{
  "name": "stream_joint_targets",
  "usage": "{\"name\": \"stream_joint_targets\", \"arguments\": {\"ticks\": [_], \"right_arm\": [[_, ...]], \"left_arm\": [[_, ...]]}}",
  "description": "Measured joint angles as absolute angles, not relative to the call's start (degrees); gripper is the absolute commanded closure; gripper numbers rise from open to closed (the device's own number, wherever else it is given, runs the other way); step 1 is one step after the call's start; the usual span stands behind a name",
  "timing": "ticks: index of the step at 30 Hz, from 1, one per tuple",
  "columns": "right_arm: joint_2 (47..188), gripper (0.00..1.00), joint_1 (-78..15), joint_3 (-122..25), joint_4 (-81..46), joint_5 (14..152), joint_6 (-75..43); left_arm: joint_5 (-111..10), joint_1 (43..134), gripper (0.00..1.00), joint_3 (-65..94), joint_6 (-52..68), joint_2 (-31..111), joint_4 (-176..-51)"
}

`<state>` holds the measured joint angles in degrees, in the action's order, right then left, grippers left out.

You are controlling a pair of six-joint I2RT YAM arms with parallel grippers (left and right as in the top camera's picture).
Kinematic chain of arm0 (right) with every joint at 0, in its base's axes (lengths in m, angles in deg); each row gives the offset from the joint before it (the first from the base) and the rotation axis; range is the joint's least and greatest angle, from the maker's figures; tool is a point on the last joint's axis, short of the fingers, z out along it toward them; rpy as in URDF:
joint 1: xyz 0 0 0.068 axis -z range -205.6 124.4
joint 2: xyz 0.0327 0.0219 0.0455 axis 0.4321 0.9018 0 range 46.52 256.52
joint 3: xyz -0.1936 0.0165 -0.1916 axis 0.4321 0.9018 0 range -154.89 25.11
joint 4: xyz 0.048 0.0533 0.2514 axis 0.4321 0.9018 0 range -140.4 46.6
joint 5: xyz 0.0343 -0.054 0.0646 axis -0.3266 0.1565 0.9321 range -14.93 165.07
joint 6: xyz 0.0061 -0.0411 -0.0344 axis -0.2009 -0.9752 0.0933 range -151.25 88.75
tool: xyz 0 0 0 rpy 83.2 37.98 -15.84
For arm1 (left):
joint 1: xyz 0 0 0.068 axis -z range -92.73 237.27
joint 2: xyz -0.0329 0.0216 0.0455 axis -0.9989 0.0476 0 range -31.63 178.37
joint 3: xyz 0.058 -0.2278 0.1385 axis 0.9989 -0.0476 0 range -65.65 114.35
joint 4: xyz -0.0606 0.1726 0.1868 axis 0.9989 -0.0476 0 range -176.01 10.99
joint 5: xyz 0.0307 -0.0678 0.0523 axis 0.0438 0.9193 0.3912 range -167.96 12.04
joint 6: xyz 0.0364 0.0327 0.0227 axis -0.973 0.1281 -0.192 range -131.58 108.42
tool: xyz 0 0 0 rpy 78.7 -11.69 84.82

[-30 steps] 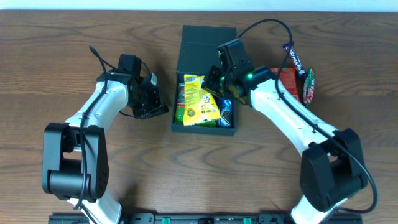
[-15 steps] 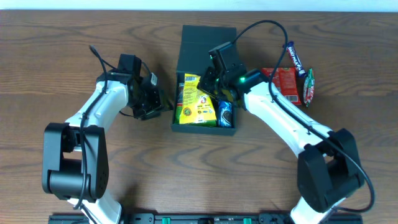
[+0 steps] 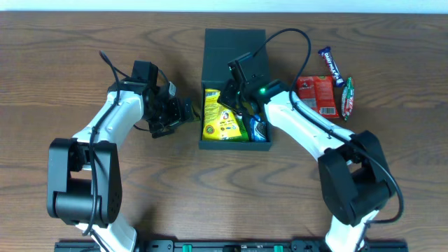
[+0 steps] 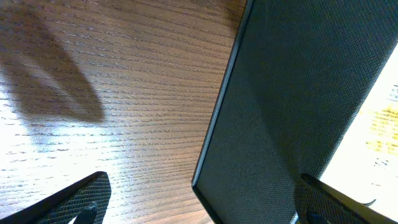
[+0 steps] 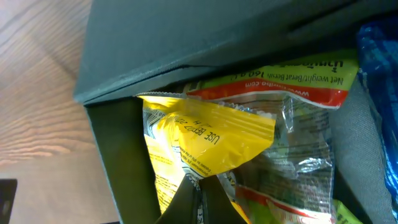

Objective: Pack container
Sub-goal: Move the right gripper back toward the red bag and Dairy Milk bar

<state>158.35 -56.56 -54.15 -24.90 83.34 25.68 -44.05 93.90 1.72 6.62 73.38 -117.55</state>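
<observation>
The container [image 3: 236, 43] is a dark square box with its flap lid folded back. It lies open at the table's middle and fills the right of the left wrist view as a dark wall [image 4: 292, 93]. A yellow snack packet [image 3: 222, 120] and a blue packet [image 3: 259, 129] lie inside. My right gripper [image 3: 234, 94] hangs over the box, shut on the yellow packet's [image 5: 205, 137] crimped edge, its fingertips [image 5: 186, 199] pinched together. My left gripper [image 3: 184, 112] stands wide open at the box's left wall, one finger [image 4: 84, 196] over the wood, the other finger [image 4: 329, 199] over the box.
On the table to the right of the box lie a red packet [image 3: 316, 95], a dark blue bar [image 3: 329, 65] and a green packet [image 3: 348, 98]. The right arm's black cable [image 3: 301, 42] arcs over the box's back right corner.
My left gripper has opened wide and moved right, up to the box's left wall. The right gripper has moved left and slightly to the front over the box with the yellow packet. The box has shifted slightly.
</observation>
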Motion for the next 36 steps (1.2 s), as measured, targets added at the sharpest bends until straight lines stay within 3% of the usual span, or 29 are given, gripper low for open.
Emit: {"name": "stream_joint_targets", "arguments": {"ticks": [1,3,12,14,15,17,23,36], "right_arm": [[158.7,0.34,-56.6,-54.2,-25.3,83.5,25.7],[159.9,0.01,-56.6,-54.2,-26.4,84.7,25.6],[157.4,0.01,-55.9,-55.1,-24.1,86.9,21.3],[154.3,0.09,-55.1,-56.2,-22.8,87.1,17.9],[151.4,0.33,-54.4,-56.8,-22.0,86.8,15.8],[145.5,0.99,-52.4,-58.2,-18.2,84.0,11.3],[137.0,0.99,-42.7,-59.8,0.2,71.4,6.6],[152.2,0.99,-40.9,-49.3,-0.3,77.2,-0.9]], "left_arm": [[-44.0,93.9,0.05,1.7,6.6,73.4,-117.6],[-44.0,93.9,0.05,1.7,6.6,73.4,-117.6],[-44.1,93.9,0.05,1.7,6.6,73.4,-117.6],[-44.1,93.9,0.05,1.7,6.6,73.4,-117.8],[-44.3,93.9,0.05,1.7,6.6,73.4,-117.9],[-44.5,93.9,0.05,1.7,6.6,73.4,-118.2],[-45.0,93.9,0.05,1.7,6.6,73.4,-118.4],[-45.0,93.9,0.05,1.7,6.6,73.4,-118.5]]}}
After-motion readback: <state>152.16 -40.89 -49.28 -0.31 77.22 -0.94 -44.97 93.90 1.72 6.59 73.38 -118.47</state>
